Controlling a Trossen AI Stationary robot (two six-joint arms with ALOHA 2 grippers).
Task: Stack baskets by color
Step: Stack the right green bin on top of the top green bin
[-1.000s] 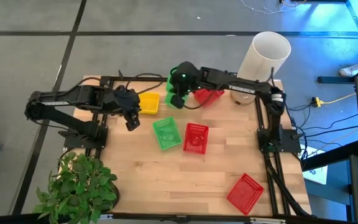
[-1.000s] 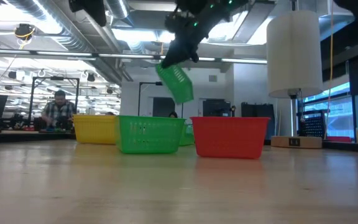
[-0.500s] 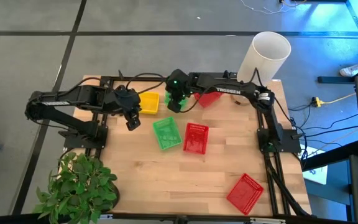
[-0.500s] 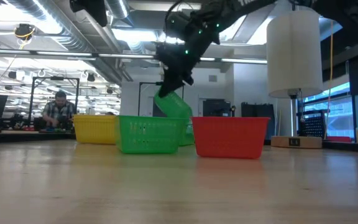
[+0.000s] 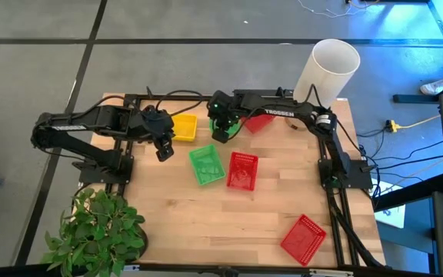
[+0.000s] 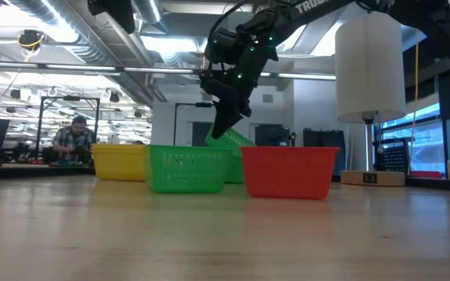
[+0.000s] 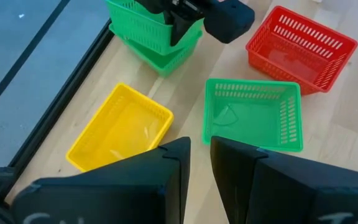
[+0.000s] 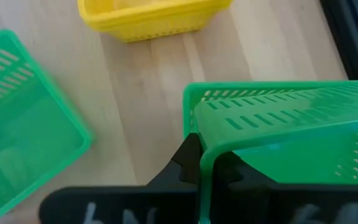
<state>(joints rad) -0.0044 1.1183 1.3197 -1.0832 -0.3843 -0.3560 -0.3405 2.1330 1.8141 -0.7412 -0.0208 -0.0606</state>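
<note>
- Since a second ago, my right gripper (image 6: 226, 125) has carried its green basket (image 8: 278, 134) down from mid-air and slightly toward the table's front; it now sits tilted in a second green basket (image 7: 157, 53) at the table's far edge.
- Its fingers pinch that upper basket's wall, clamped tight on the rim.
- My left gripper (image 7: 194, 165) hasn't moved: it hovers over the yellow basket (image 5: 183, 128), fingers a narrow gap apart, holding nothing.
- Another green basket (image 5: 206, 165) sits mid-table, with a red basket (image 5: 241, 171) just beside it on the right.
- One more red basket (image 5: 304, 238) lies near the front right corner, well apart.
- Further red (image 5: 258, 121) shows behind my right arm.
</note>
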